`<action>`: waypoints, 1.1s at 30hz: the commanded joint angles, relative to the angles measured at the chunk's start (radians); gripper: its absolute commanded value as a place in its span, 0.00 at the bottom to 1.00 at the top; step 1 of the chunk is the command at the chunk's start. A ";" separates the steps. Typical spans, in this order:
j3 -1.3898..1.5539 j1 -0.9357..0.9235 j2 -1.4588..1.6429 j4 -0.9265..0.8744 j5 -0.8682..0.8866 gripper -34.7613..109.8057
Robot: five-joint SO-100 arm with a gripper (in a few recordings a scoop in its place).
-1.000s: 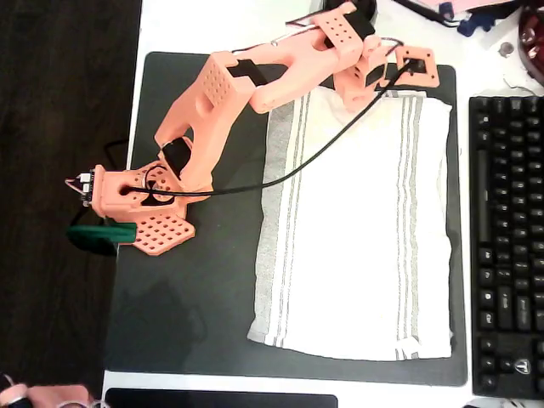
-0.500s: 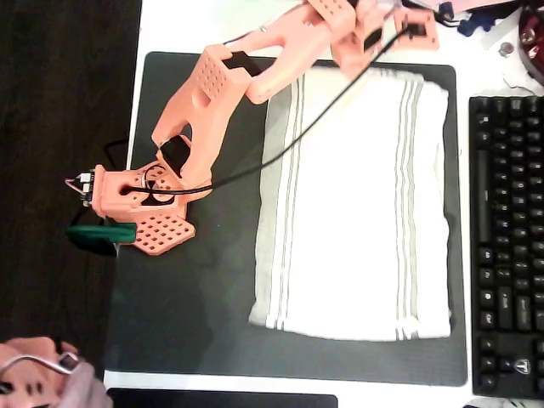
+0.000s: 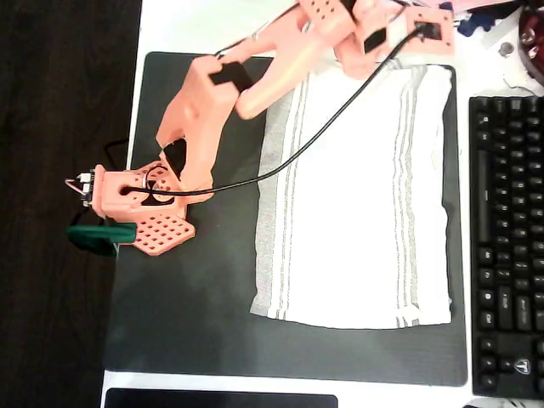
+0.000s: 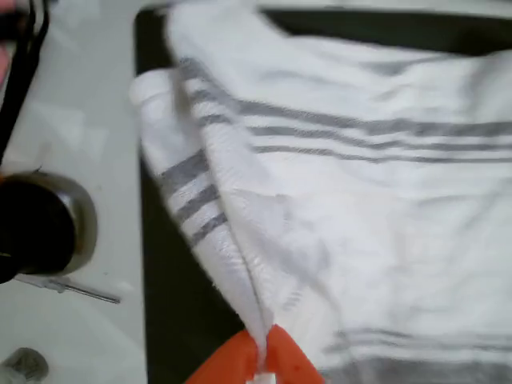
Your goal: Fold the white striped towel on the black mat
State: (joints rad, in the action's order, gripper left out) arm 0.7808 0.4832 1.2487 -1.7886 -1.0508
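The white striped towel (image 3: 357, 212) lies spread on the right half of the black mat (image 3: 195, 323) in the overhead view, its grey stripe bands running up and down the picture. My orange gripper (image 3: 361, 64) is at the towel's top edge, reaching past the mat's far border. In the wrist view the gripper (image 4: 264, 352) is shut, and a ridge of towel (image 4: 360, 224) runs up from between the two orange tips. The pinched fold is raised above the mat (image 4: 176, 304); the cloth beyond it is bunched.
A black keyboard (image 3: 510, 246) lies along the mat's right side. My arm's base (image 3: 140, 204) stands on the mat's left edge beside a green clamp (image 3: 100, 238). A round metal object (image 4: 48, 232) sits on the white table near the towel's corner.
The gripper has moved toward the picture's top, dragging the towel; its lower edge has slid up the mat. A person's hand at the lower left has gone.
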 commanded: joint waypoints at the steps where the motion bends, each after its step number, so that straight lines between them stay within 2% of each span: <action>1: 0.080 -0.107 0.193 -0.009 -0.046 0.24; 9: 0.291 -0.434 0.419 -0.006 -0.241 0.24; 17: 0.423 -0.764 0.471 0.006 -0.502 0.24; 22: 0.591 -0.946 0.416 0.215 -0.650 0.26; 25: 0.718 -1.020 0.410 0.393 -0.712 0.34; 33: 0.776 -1.071 0.479 0.414 -0.787 0.36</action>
State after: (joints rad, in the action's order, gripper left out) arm 1.5417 -0.5722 1.6506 -1.3714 -1.8224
